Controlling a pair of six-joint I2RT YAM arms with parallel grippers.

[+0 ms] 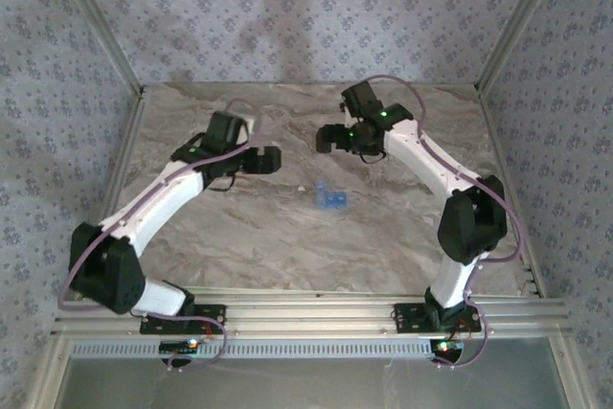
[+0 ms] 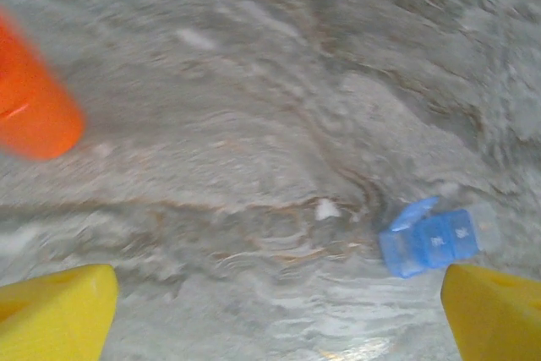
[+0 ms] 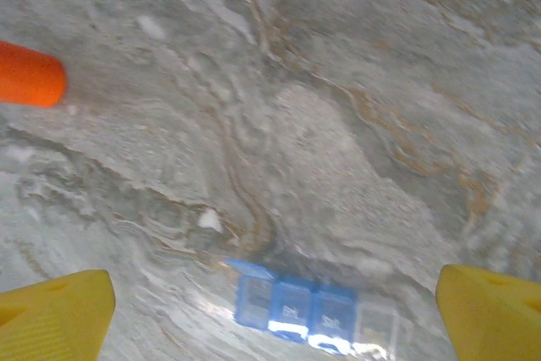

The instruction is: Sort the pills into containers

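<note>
The blue pill box [image 1: 331,199], the containers, lies flat in the middle of the marble table. In the right wrist view the box [image 3: 311,309] is a short strip of compartments with the lid at its left end standing up. One small white pill [image 3: 209,220] lies on the table just beyond that end, and the left wrist view has the same pill [image 2: 325,208] left of the box [image 2: 429,239]. My left gripper [image 1: 266,160] hovers left of the box, open and empty, yellow fingertips [image 2: 59,314] wide apart. My right gripper [image 1: 331,138] hovers behind the box, open and empty, fingertips [image 3: 492,310] spread.
An orange bottle [image 2: 32,106] lies on the table away from the box, at the left edge of the left wrist view and as a stub [image 3: 30,75] in the right wrist view. Patterned walls and metal posts [image 1: 506,40] enclose the table [image 1: 383,237].
</note>
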